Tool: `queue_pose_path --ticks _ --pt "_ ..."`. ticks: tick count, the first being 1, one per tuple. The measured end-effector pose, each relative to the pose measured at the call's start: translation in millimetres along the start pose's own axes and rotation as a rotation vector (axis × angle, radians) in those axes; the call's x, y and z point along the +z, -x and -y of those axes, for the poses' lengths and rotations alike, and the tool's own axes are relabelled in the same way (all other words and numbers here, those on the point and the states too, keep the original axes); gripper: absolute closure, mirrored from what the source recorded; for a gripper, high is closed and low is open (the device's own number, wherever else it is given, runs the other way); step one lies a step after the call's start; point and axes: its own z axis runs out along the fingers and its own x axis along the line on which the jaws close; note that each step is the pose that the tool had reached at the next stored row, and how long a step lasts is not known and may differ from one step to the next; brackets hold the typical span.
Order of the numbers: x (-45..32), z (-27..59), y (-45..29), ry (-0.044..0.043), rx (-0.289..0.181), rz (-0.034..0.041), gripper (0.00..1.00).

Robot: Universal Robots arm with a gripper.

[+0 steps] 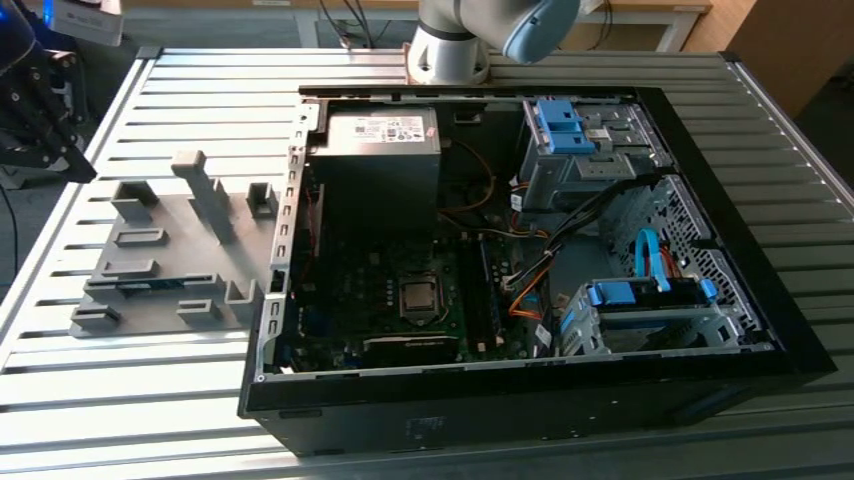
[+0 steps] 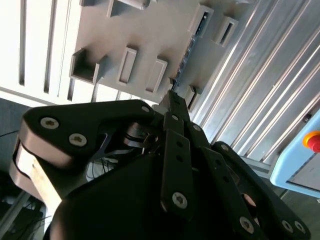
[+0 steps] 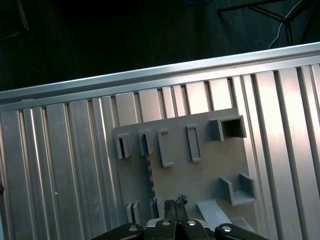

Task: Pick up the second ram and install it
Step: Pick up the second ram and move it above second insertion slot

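Standing on its long edge, the second ram sat slotted into the grey fixture plate. The plate lay flat on the slatted metal worktop, close to the worktop's edge at the exterior view's left and just beside the side wall of the open computer case. The case took up the middle of the worktop and reached toward its edge at the exterior view's right. Inside it were a grey power-supply box, a dark motherboard and bright blue drive-bay clips. The arm's pale base rose at the worktop's far edge, behind the case.

In the first wrist view the gripper hung over the fixture plate, near one end of the ram. The ram showed as a thin edge-on strip running between small slot blocks. The jaws were drawn together, with nothing clamped between them. Beyond the plate the worktop ended at a straight metal edge, with dark floor past it.

In the second wrist view the gripper and its black linkage bars lined up with the ram, which ran away from it across the plate. The tips were well above the board, not touching it. A red button sat on a pale blue housing off the worktop's edge.
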Motion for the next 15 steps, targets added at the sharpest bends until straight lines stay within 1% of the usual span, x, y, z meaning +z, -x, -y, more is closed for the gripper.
queue_pose_path --ticks 2,7,9,11,12,13,14,15 --pt "1.2 0.0 -0.3 0.0004 -0.009 0.0016 0.89" --pt "3.8 0.0 -0.7 0.0012 -0.079 0.0012 0.89" --pt "3.9 0.1 -1.5 0.0014 -0.087 0.0009 0.89" --pt "3.9 0.1 -1.7 0.0013 -0.087 0.001 0.77" --pt "4.3 0.2 -2.0 0.0011 -0.087 0.0012 0.77" --pt "4.8 0.2 -2.3 0.0012 -0.089 0.0011 0.71" --pt "5.3 0.3 -2.6 0.0013 -0.096 0.001 0.71" --pt "6.1 0.4 -2.9 0.0014 -0.104 0.0009 0.65"
